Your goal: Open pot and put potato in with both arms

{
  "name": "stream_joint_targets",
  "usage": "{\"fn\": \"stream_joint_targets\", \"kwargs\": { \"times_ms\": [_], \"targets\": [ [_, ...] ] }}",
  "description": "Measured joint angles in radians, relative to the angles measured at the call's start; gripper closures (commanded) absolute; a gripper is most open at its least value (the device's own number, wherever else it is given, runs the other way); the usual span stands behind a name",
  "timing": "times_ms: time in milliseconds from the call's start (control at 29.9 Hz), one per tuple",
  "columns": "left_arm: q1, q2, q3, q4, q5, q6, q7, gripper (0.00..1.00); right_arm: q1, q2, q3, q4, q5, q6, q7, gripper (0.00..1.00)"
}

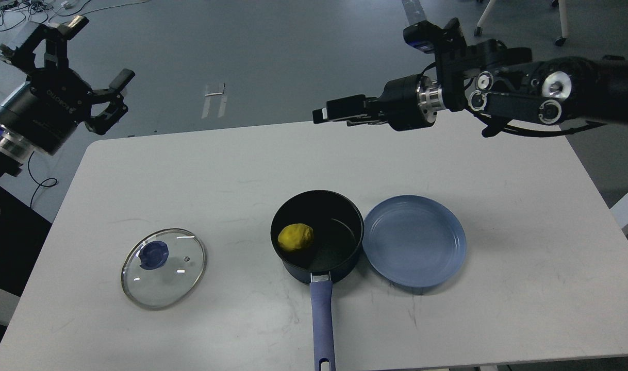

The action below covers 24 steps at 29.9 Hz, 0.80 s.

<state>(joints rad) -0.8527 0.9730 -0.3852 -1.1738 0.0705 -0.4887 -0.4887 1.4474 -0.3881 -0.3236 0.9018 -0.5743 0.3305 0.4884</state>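
1. Since the potato [295,237] already lies inside the pot [317,237], on the left of its black floor, I judge both steps of the task to be done: the pot is open and loaded.
2. Nothing else is in the pot that I can see; the rest of its floor is bare and dark.
3. Its purple-blue handle [323,324] points straight toward me, reaching the near edge of the surface [448,319].
4. Its glass lid [163,268] lies flat on the surface, well to the left of the pot, blue knob up.
5. Touching or just beside the pot's right wall is a flat blue plate [415,240], which is empty.
6. My left gripper [95,77] hangs high beyond the surface's far left corner, its jaws spread wide and holding nothing.
7. My right gripper [340,111] hovers above the far edge of the surface, pointing left; it carries nothing, but it is seen side-on and I cannot tell how far its jaws are parted.
8. As I judge it, the next move calls only for keeping both arms clear of the pot, unless the lid is wanted back on; that would fall to the left arm, with a grasp on the knob.
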Motion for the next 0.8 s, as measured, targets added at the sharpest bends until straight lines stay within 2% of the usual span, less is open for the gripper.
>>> {"fn": "stream_joint_targets", "kwargs": {
  "times_ms": [201,401,568,802],
  "targets": [
    [0.018,-0.019,0.0,0.008,0.0,0.0,0.0,0.02,-0.258,-0.126,0.296,-0.005,0.138,-0.005,0.0,0.0],
    [0.036,-0.057,-0.008,0.032,0.0,0.0,0.0,0.02,-0.467,-0.146,0.539,-0.007,0.317,-0.003,0.0,0.0],
    [0.077,-0.095,-0.016,0.047,0.0,0.0,0.0,0.02,-0.59,-0.143,0.631,-0.007,0.499,0.029,0.0,0.0],
    [0.126,-0.19,-0.02,0.124,0.002,0.0,0.0,0.02,-0.701,-0.113,0.677,-0.005,0.546,0.117,0.0,0.0]
  ]
}}
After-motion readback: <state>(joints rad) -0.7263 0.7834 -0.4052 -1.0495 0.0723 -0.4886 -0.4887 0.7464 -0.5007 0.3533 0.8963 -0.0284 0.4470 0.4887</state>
